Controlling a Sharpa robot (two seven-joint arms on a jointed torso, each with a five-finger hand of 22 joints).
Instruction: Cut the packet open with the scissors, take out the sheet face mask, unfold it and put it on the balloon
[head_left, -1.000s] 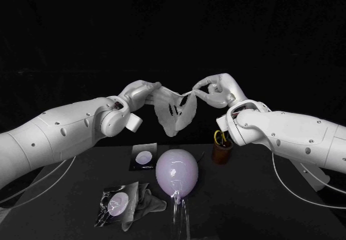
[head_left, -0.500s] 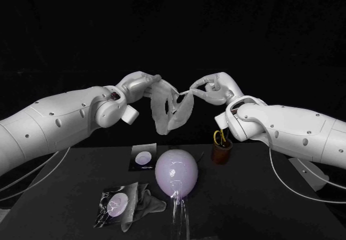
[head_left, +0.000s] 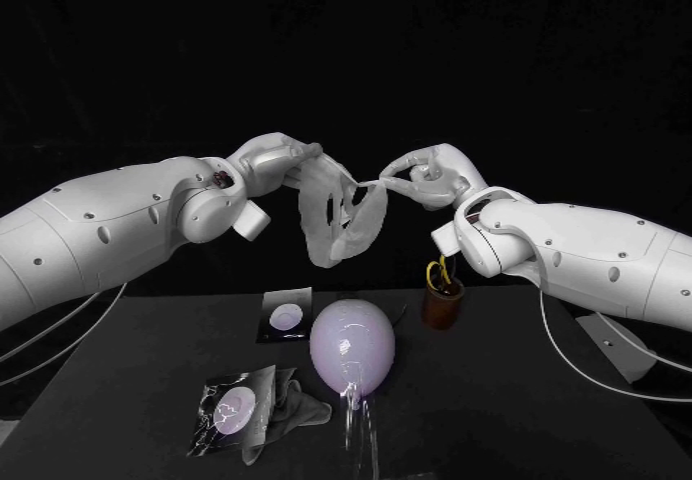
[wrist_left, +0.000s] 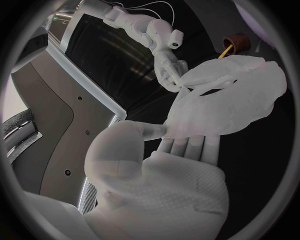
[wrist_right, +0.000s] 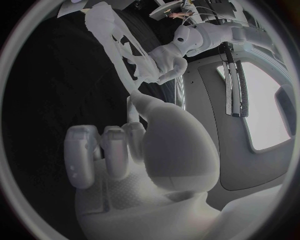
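White mask (head_left: 340, 212) hangs in the air, left hand (head_left: 271, 162) and right hand (head_left: 428, 176) each pinching an upper edge; balloon (head_left: 353, 345) lies on the worktop (head_left: 548, 400).

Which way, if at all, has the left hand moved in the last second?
Yes. The left hand has risen, farther above the balloon, which has not shifted, and it still holds the sheet face mask.

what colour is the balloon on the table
The balloon is pale lilac; the head view shows it best.
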